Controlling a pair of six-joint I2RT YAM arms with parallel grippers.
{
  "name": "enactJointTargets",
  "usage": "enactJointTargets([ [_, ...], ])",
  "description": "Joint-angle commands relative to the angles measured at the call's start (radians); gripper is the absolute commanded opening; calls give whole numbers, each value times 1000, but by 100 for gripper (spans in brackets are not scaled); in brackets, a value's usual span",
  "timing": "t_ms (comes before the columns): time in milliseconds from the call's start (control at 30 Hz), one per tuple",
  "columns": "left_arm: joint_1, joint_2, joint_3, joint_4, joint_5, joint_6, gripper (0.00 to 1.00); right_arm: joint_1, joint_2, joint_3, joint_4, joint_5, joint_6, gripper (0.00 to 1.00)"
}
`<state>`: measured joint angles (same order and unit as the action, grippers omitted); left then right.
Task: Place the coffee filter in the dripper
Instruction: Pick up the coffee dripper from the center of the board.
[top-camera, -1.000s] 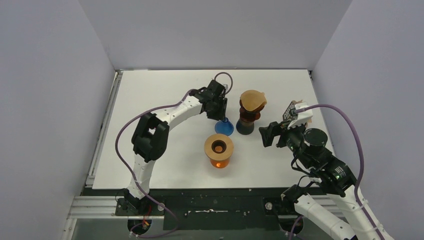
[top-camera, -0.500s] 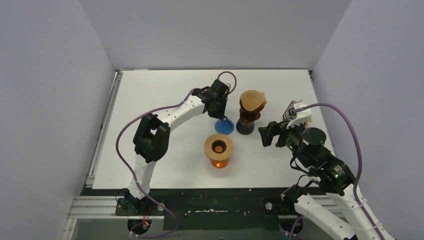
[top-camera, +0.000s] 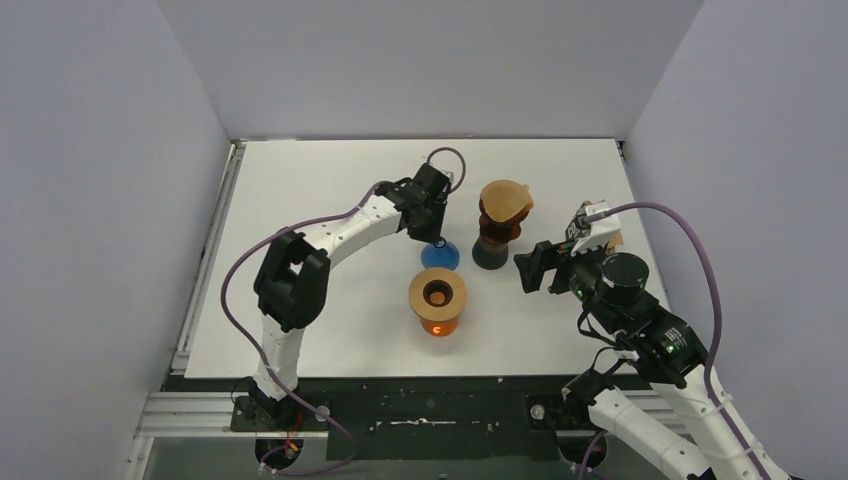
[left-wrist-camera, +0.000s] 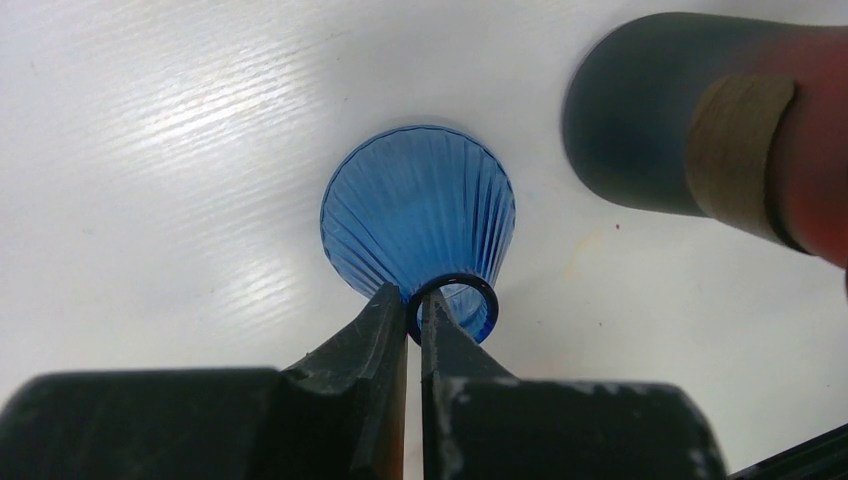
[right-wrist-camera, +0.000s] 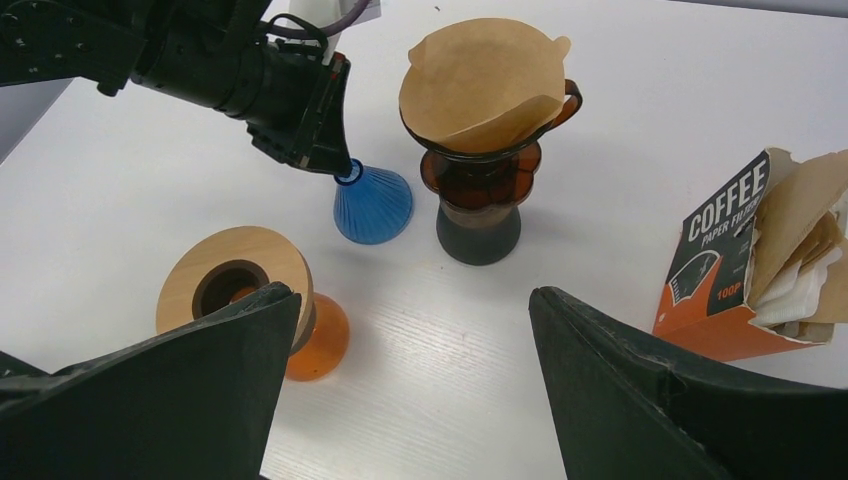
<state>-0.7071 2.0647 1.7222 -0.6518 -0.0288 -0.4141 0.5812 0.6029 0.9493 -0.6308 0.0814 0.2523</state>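
A blue ribbed dripper (top-camera: 442, 257) stands upside down on the white table, wide mouth down. My left gripper (top-camera: 437, 240) is shut on the rim of its narrow neck; in the left wrist view one finger is inside the neck ring and one outside, on the dripper (left-wrist-camera: 415, 215), with the gripper (left-wrist-camera: 414, 305) at the ring. A brown paper filter (top-camera: 505, 200) sits in a dark amber dripper on a dark stand (right-wrist-camera: 478, 225). My right gripper (top-camera: 533, 270) is open and empty, above the table right of the stand; its wrist view shows the gripper (right-wrist-camera: 412, 293) and the blue dripper (right-wrist-camera: 375, 205).
An orange glass carafe with a wooden collar (top-camera: 437, 296) stands in front of the blue dripper and also shows in the right wrist view (right-wrist-camera: 235, 268). An orange-and-black box of paper filters (right-wrist-camera: 735, 265), open with filters sticking out, lies at the right.
My left gripper has shifted slightly left, taking the blue dripper with it. The right gripper has edged a little left.
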Motion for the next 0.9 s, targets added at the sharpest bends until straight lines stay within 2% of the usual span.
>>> enactJointTargets([
  [0,30,-119,-63,51,-20,-6,0,-4,18,37,36,-20,30,89],
  [600,205,-537,-425,292,-4,-118,0,-4,132,23,131,-150,139,91],
  [867,245,-722,-483,334,40,-124,0,-6,180,21,177,-173,201,96],
])
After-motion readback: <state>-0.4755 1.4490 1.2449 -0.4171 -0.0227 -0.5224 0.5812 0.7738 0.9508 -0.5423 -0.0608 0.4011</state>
